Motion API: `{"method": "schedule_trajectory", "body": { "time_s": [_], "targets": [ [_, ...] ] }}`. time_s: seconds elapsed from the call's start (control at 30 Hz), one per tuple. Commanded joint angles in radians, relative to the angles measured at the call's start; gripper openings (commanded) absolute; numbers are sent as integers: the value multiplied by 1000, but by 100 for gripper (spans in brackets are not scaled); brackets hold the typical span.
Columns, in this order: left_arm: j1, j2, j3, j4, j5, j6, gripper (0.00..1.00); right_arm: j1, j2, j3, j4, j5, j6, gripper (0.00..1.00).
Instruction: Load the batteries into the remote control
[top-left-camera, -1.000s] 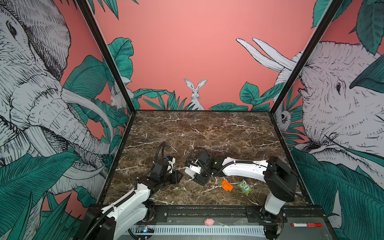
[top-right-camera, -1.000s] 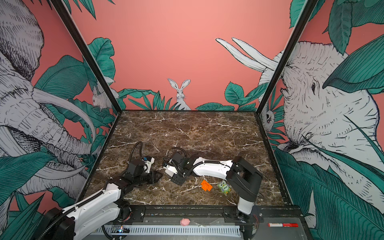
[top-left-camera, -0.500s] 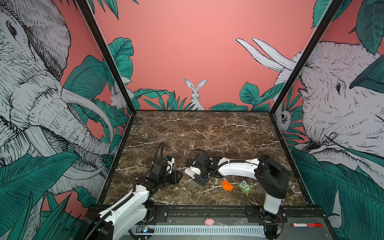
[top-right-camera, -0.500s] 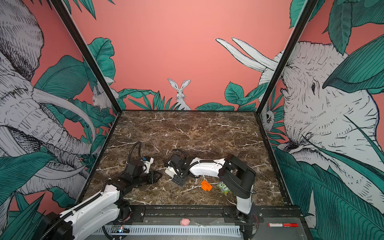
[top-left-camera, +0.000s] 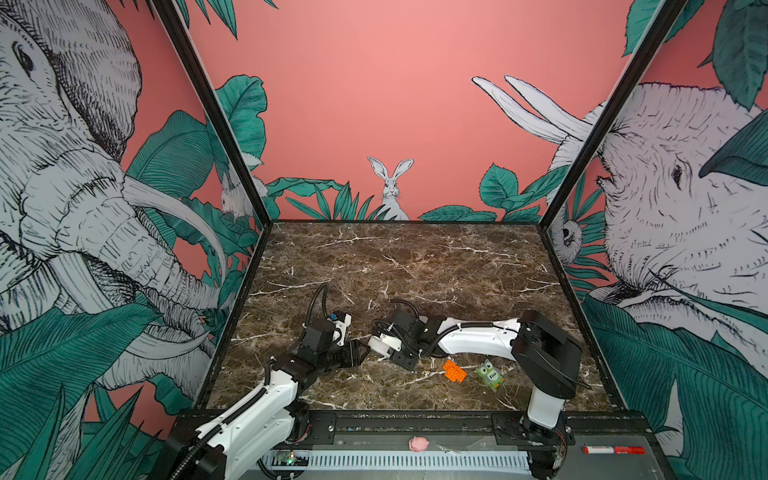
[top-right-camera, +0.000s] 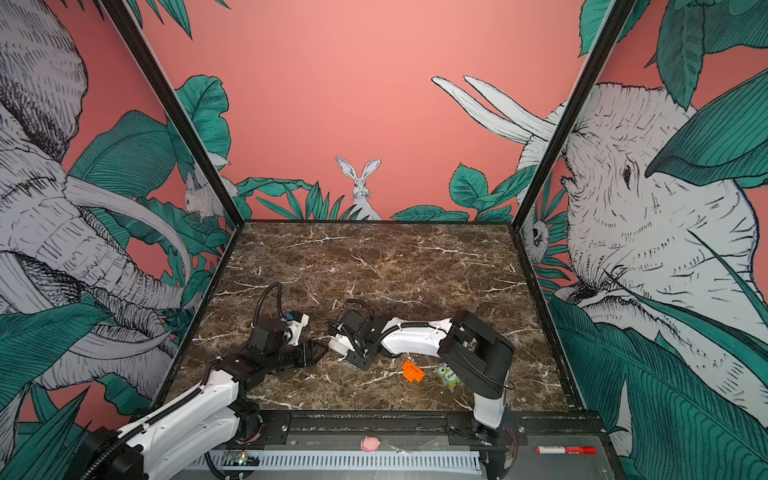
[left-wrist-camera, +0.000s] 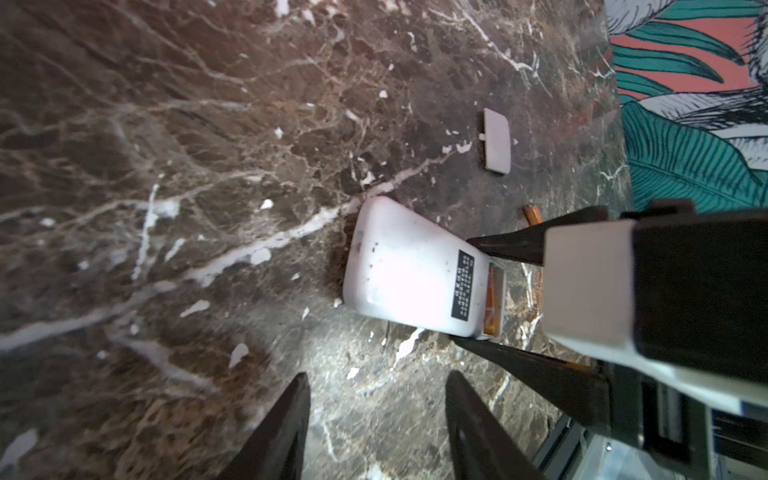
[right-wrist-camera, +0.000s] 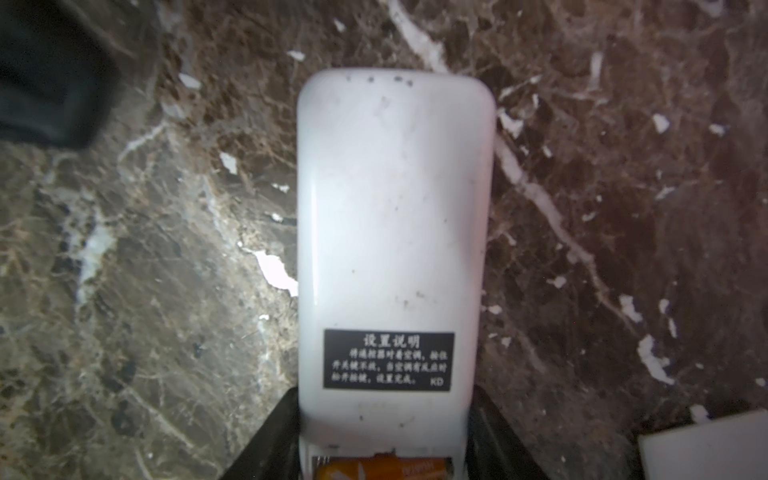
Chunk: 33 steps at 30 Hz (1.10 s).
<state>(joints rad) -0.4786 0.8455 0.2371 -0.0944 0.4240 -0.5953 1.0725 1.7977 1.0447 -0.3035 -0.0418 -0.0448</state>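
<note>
Walls (top-left-camera: 386, 104): jungle mural on three sides, unchanged.
Table (top-left-camera: 415, 266): dark marble, remote (right-wrist-camera: 395, 208) lying back-up near its front middle.
Right gripper (right-wrist-camera: 384, 392): has closed in on the remote's sides by the open bay (left-wrist-camera: 493, 299), steadying it.
Left gripper (left-wrist-camera: 377, 374): has parted to half-open, empty, just beside the remote.
Batteries: seated battery (right-wrist-camera: 382, 467) in the bay; loose battery (left-wrist-camera: 530, 214) on the table close by, probably next.
</note>
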Motion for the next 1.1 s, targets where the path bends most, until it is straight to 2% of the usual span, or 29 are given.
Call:
{"method": "schedule_trajectory", "body": {
  "time_s": [0.0, 0.1, 0.37, 0.63, 0.8, 0.97, 1.07],
  "targets": [
    [6, -17, 35, 36, 68, 2, 61, 3, -60, -78, 114, -17, -39, 28],
    [5, -25, 40, 49, 99, 1, 63, 3, -127, -157, 270, -64, -68, 22],
    [5, -3, 60, 114, 168, -19, 66, 3, -224, -290, 541, -169, -152, 19],
    [1, 51, 64, 169, 170, -36, 58, 3, -212, -316, 647, -201, -178, 18],
    [-11, 71, 65, 176, 159, -34, 48, 4, -205, -319, 667, -197, -185, 18],
    [-12, 80, 68, 174, 145, -34, 28, 4, -205, -326, 669, -192, -189, 20],
    [-13, 84, 71, 173, 132, -32, 13, 3, -207, -333, 667, -179, -188, 27]
  ]
}}
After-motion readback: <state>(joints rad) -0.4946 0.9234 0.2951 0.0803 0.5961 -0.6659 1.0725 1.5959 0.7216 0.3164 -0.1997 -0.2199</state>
